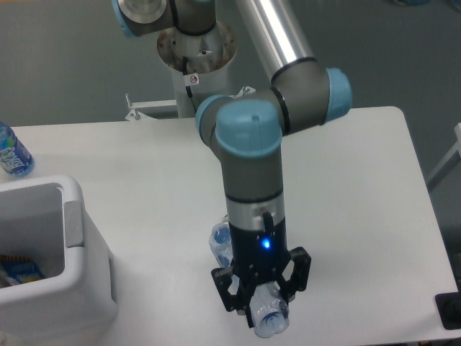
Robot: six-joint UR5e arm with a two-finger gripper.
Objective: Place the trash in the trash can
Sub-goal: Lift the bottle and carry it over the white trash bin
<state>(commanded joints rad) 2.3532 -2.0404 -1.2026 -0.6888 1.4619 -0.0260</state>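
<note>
Broadly, the white counter (144, 166) spreads out on every side of the pincer and carries everything else in view. Next in bulk is the arm (252, 166), its silver tube and grey-and-blue joints rising up and behind the pincer toward the base (196, 61) at the counter's far edge. Well to the left of the pincer stands the trash can (50, 288), a white boxy bin with a thick rim and a grey flap (74, 223) on the side facing the pincer; something blue and orange lies inside it, too small to name. Bare counter lies between the pincer and the bin, with no object between them.

The pincer (263, 299) points downward near the counter's front edge, a blue light glowing on its wrist. Its black fingers (229, 287) are clamped on the crushed bottle (268, 314), a clear bluish plastic thing whose lower end sticks out below the fingers while its other end shows up and to the left, partly hidden behind the wrist. Whether the bottle touches the counter cannot be told.

Far to the upper left of the pincer, at the counter's edge, stands a blue-labelled bottle (13, 151), partly cut off by the frame.
</note>
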